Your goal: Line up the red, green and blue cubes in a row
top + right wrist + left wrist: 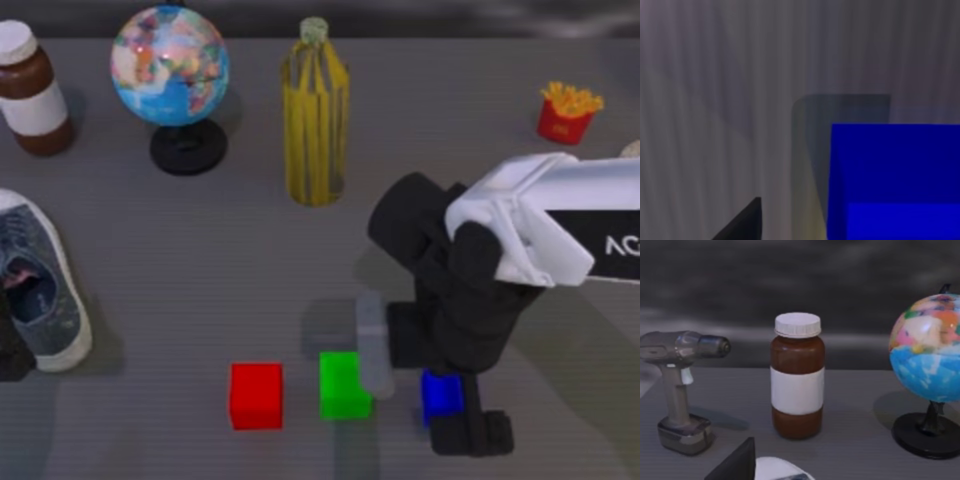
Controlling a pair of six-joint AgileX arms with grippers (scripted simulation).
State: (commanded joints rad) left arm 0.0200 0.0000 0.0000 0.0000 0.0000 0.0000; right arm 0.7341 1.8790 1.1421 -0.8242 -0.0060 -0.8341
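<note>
The red cube (256,395), green cube (343,385) and blue cube (441,398) lie in a row near the table's front edge, red at the left and blue at the right. My right gripper (438,384) hangs straight over the blue cube, which it partly hides. It is open, with one black finger on each side. In the right wrist view the blue cube (895,180) fills the corner, and a dark fingertip (747,222) stands clear of its side. My left gripper (8,352) is parked at the table's left edge over a shoe, open.
A blue-grey shoe (40,285) lies at the left. Along the back stand a brown jar (30,90), a globe (172,75), a yellow bottle (315,115) and a red fries carton (567,112). The left wrist view adds a grey drill (680,390).
</note>
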